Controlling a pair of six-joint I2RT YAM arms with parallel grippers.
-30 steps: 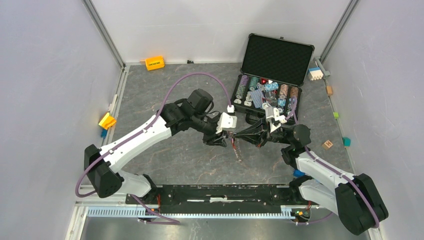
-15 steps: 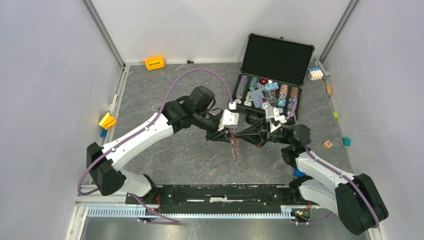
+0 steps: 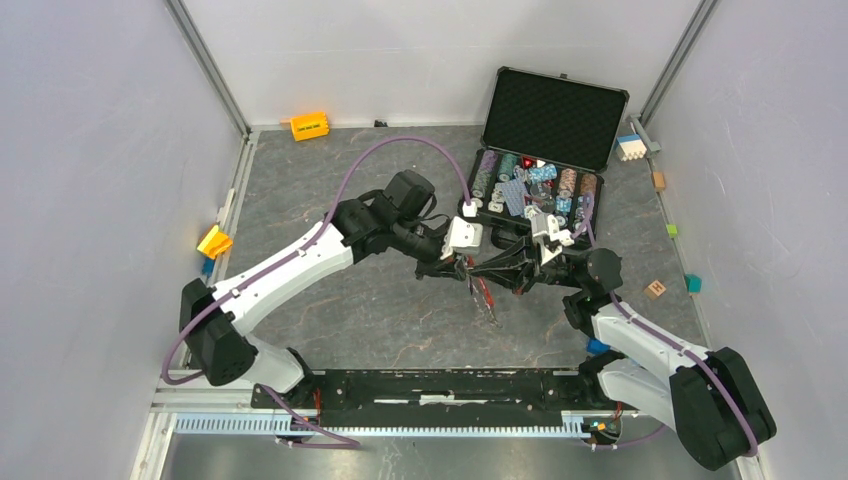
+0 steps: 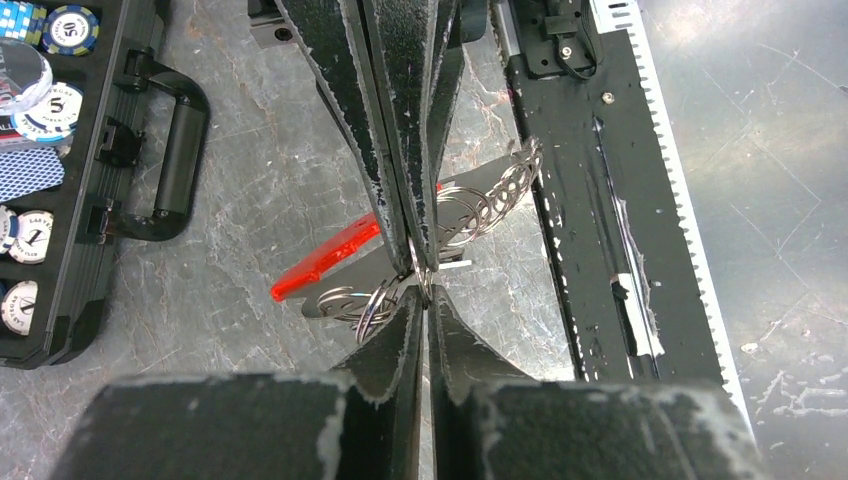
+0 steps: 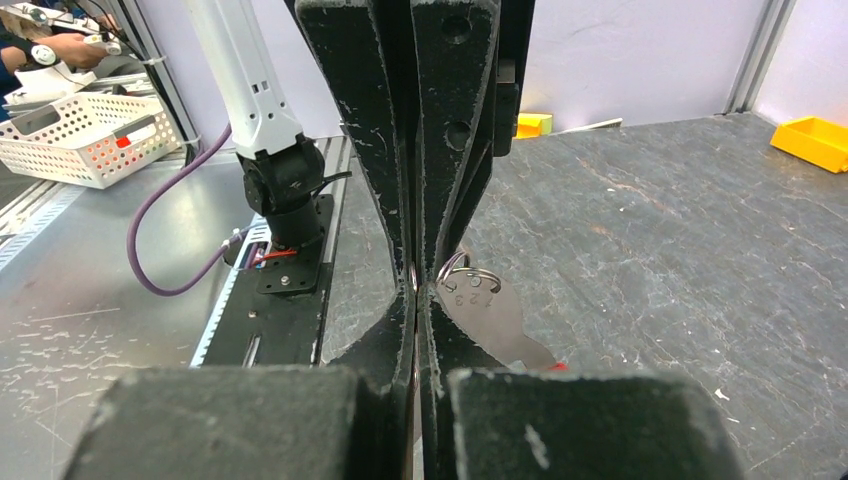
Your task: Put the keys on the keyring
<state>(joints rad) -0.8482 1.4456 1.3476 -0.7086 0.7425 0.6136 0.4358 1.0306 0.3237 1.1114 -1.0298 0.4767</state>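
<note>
Both grippers meet tip to tip above the middle of the table. My left gripper [image 3: 462, 264] [image 4: 422, 292] is shut on the thin wire of the keyring [image 4: 478, 205] [image 3: 482, 292]. From the opposite side my right gripper [image 3: 480, 267] [image 5: 415, 287] is shut on the same ring. Several silver loops and a red fob [image 4: 322, 264] hang just below the fingertips. A flat silver piece stamped with digits [image 5: 487, 312], apparently one of the keys, hangs from a small ring beside my right fingers. No loose keys can be made out on the table.
An open black case [image 3: 553, 104] of poker chips stands at the back right, its handle [image 4: 180, 150] near the grippers. An orange block [image 3: 309, 125] lies at the back, a yellow one [image 3: 214, 241] at the left wall, and small blocks [image 3: 655, 289] at the right. The arms' base rail [image 3: 440, 386] runs along the front.
My left gripper has moved right to meet the right gripper and closed its jaws on the ring. The hanging fob has swung a little to the right. The right arm stayed put.
</note>
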